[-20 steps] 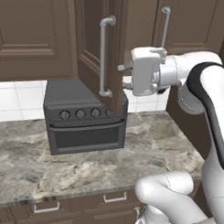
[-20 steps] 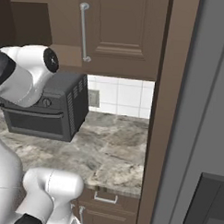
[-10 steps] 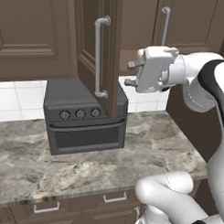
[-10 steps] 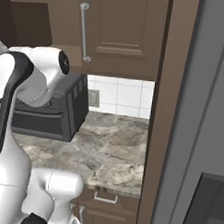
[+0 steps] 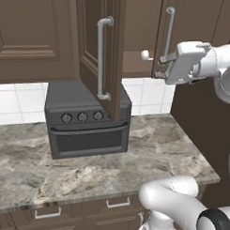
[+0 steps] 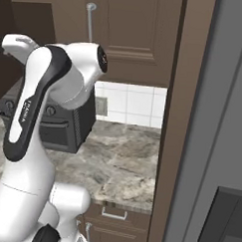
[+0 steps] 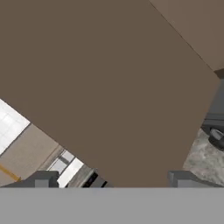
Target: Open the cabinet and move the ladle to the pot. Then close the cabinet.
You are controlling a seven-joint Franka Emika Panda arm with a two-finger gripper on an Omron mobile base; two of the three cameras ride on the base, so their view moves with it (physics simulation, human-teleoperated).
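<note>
The cabinet stands with its left door swung out edge-on, well left of the spread, empty fingers of the gripper. The ladle is seen as a pale knob just left of the fingertips, inside the opening. A straight, level reach is advised, kept between door edge and closed right door.

Base cameras flank arm, sharing counter, hand camera close against door

cabinet: top cropped | interior (shelf) partly visible right of open door
</note>
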